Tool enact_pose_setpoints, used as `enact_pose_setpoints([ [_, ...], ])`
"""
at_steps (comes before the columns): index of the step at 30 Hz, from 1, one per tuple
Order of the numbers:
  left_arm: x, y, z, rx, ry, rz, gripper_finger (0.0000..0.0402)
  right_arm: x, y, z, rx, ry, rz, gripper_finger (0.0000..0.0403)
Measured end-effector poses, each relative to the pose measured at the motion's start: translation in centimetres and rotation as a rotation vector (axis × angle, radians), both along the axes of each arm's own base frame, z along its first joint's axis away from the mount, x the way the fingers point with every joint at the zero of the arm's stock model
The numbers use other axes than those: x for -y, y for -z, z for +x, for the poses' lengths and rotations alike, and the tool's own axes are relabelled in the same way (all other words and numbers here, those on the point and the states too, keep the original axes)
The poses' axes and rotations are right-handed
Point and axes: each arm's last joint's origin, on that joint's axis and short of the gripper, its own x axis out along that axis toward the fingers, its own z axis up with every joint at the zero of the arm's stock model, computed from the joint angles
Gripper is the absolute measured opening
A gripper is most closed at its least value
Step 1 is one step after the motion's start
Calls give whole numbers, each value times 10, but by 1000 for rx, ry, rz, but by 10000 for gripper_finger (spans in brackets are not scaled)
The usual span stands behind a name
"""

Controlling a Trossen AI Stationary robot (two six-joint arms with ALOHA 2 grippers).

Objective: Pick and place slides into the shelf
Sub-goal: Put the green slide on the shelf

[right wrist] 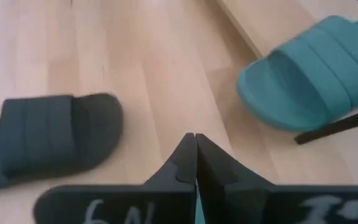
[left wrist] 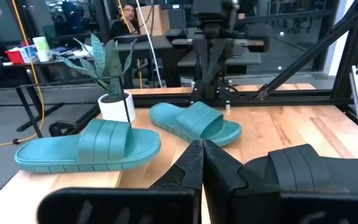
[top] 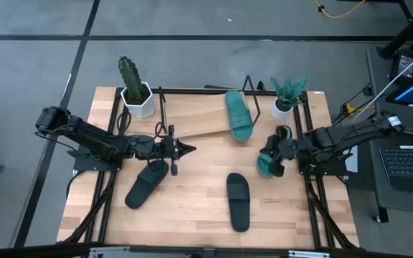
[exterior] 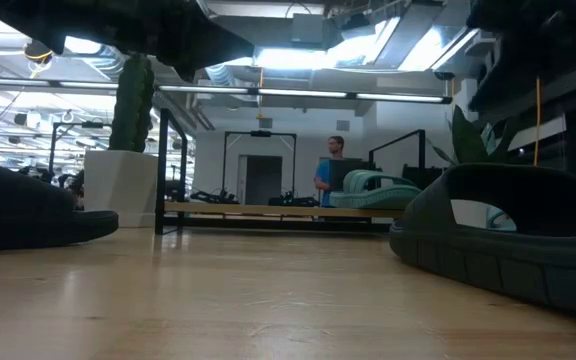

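One teal slide (top: pixel 239 115) lies on the slanted shelf board (top: pixel 199 122), also seen in the left wrist view (left wrist: pixel 89 146) and the right wrist view (right wrist: pixel 309 81). The second teal slide (top: pixel 267 165) (left wrist: pixel 194 121) lies flat on the table, partly under my right gripper (top: pixel 272 150), which is shut (right wrist: pixel 196 155) and above it. One black slide (top: pixel 147 183) rests on the table just near of my left gripper (top: pixel 186 149), which is shut (left wrist: pixel 202 155) and points toward the table's right. The other black slide (top: pixel 238 201) (right wrist: pixel 48 134) lies in the near middle.
A cactus in a white pot (top: pixel 135 89) stands at the shelf's left end and a small leafy plant in a white pot (top: pixel 285 97) at its right end. The shelf's black wire frame (top: pixel 162 107) rises at the far side. A person (exterior: pixel 334 165) stands in the room beyond.
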Motion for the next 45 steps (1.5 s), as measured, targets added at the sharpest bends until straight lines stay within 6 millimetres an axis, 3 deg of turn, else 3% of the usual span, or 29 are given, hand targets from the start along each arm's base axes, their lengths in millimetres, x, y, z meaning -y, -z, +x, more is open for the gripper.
enact_pose_setpoints([
  [8, 0, 1, 0, -7, 0, 2, 0, -34, 30, -8, -231, 192, -28, 1],
  [20, 0, 1, 0, -7, 0, 1, 0, -75, 71, -4, -345, 262, -97, 0],
  [29, 0, 1, 0, -7, 0, 2, 0, -103, 55, 0, -457, 303, -224, 0],
  [36, 0, 1, 0, -8, 0, 2, 0, -109, 64, -1, -462, 304, -242, 13],
  [45, 0, 3, 0, -32, -1, 6, 0, -101, 74, 2, -395, 347, -267, 87],
])
